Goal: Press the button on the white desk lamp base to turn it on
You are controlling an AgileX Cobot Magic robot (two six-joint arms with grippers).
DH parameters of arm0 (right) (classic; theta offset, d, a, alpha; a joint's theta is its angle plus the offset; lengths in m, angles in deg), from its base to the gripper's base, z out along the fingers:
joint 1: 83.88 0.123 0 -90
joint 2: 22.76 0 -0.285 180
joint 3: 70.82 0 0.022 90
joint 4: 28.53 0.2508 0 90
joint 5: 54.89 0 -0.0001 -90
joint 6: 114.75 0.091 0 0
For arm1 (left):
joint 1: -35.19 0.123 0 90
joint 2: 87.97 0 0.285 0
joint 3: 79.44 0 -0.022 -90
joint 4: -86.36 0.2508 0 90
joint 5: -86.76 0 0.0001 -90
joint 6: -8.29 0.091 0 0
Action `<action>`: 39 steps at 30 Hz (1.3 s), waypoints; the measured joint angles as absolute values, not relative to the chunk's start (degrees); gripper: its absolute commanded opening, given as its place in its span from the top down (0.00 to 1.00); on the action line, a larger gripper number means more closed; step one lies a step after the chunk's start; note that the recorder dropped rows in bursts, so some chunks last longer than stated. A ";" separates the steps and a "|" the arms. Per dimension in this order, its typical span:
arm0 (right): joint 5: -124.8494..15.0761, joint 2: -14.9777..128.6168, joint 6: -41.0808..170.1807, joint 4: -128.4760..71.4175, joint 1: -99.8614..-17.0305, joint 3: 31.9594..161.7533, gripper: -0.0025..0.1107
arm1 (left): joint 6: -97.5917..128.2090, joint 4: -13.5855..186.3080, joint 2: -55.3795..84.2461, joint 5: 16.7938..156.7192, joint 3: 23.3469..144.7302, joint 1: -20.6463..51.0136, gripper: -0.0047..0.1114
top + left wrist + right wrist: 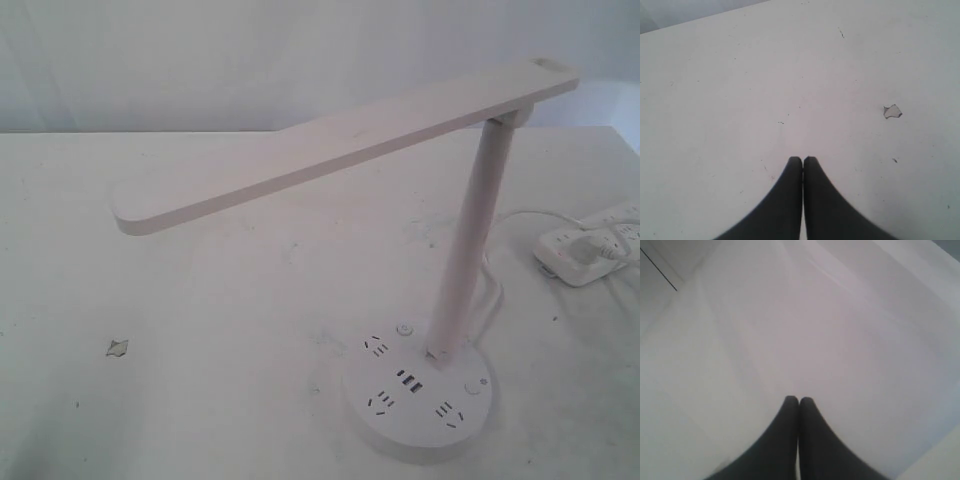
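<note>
The white desk lamp (480, 215) stands right of centre in the exterior view, its long flat bar head (340, 145) reaching left. Its round lamp base (420, 400) shows pin sockets, USB ports (409, 381) and two small round buttons, one (404, 328) at the back and one (472, 387) at the right. Neither gripper appears in the exterior view. My left gripper (803, 160) is shut and empty over bare white table. My right gripper (799, 400) is also shut and empty, over a blurred white surface. The lamp is out of both wrist views.
A white power strip (590, 245) with a plug in it lies at the right edge, a white cord (495, 290) running from it toward the lamp. A small chip (118, 348) marks the white table (200, 300) at the left; the same chip (892, 111) shows in the left wrist view.
</note>
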State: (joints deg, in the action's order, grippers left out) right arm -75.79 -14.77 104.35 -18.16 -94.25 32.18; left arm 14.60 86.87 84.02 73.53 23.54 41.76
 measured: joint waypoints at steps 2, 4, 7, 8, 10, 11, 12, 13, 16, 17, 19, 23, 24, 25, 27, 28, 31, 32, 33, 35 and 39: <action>-77.27 -14.77 105.14 -18.05 -94.25 32.18 0.98 | 14.60 86.87 84.02 73.53 23.54 41.76 0.96; -79.02 -14.77 106.29 -18.05 -94.25 32.18 0.98 | 14.60 86.87 84.02 73.53 23.54 41.76 0.96; -83.27 -14.77 110.01 -17.93 -94.25 32.18 0.98 | 14.60 86.87 84.02 73.53 23.54 41.76 0.96; -84.76 -14.77 110.50 -17.93 -94.25 32.18 0.98 | 14.60 86.87 84.02 73.53 23.54 41.76 0.96; -86.91 -14.77 108.84 -17.93 -94.25 32.18 0.98 | 14.60 86.87 84.02 73.53 23.54 41.76 0.96; -87.74 -14.77 108.05 -17.93 -94.25 32.18 0.98 | 14.60 86.87 84.02 73.53 23.54 41.76 0.96; -88.40 -14.80 107.63 -17.93 -94.25 32.18 0.98 | 14.60 86.87 84.02 73.53 23.54 41.76 0.96; -89.56 -14.80 107.28 -17.93 -94.25 32.18 0.98 | 14.60 86.87 84.02 73.53 23.54 41.76 0.96; -95.06 -14.89 107.04 -17.93 -94.25 32.18 0.98 | 14.60 86.87 84.02 73.53 23.54 41.76 0.96; -97.36 -14.89 106.92 -17.93 -94.25 32.18 0.98 | 14.60 86.87 84.02 73.53 23.54 41.76 0.96; -101.33 -14.89 106.68 -17.93 -94.25 32.06 0.98 | 14.60 86.87 84.02 73.53 23.54 41.76 0.96; -103.33 -14.89 108.19 -21.80 -94.25 32.49 0.98 | 14.60 86.87 84.02 73.53 23.54 41.76 0.96; -102.87 -14.89 108.98 -25.23 -94.25 33.13 0.98 | 14.60 86.87 84.02 73.53 23.54 41.76 0.96; -101.96 -14.98 112.05 -35.63 -94.25 34.80 0.98 | 14.60 86.87 84.02 73.53 23.54 41.76 0.96; -103.42 -13.99 117.41 -51.92 -94.25 37.77 0.98 | 14.60 86.87 84.02 73.53 23.54 41.76 0.96; -104.46 -12.91 119.03 -55.56 -94.25 38.70 0.98 | 14.60 86.87 84.02 73.53 23.54 41.76 0.96; -112.61 -5.57 121.77 -64.85 -94.25 44.94 0.98 | 14.60 86.87 84.02 73.53 23.54 41.76 0.96; -115.07 -3.17 121.88 -66.10 -94.25 47.89 0.98 | 14.60 86.87 84.02 73.53 23.54 41.76 0.96; -116.23 -1.54 121.86 -67.37 -94.25 49.91 0.98 | 14.60 86.87 84.02 73.53 23.54 41.76 0.96; -117.47 1.84 122.11 -72.51 -94.18 54.55 0.98 | 14.60 86.87 84.02 73.53 23.54 41.76 0.96; -119.69 7.22 128.80 -88.78 -94.18 61.01 0.98 | 14.60 86.87 84.02 73.53 23.54 41.76 0.96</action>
State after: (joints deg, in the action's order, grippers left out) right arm -119.69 7.22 128.80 -88.78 -94.18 61.01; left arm 14.60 86.87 84.02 73.53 23.54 41.76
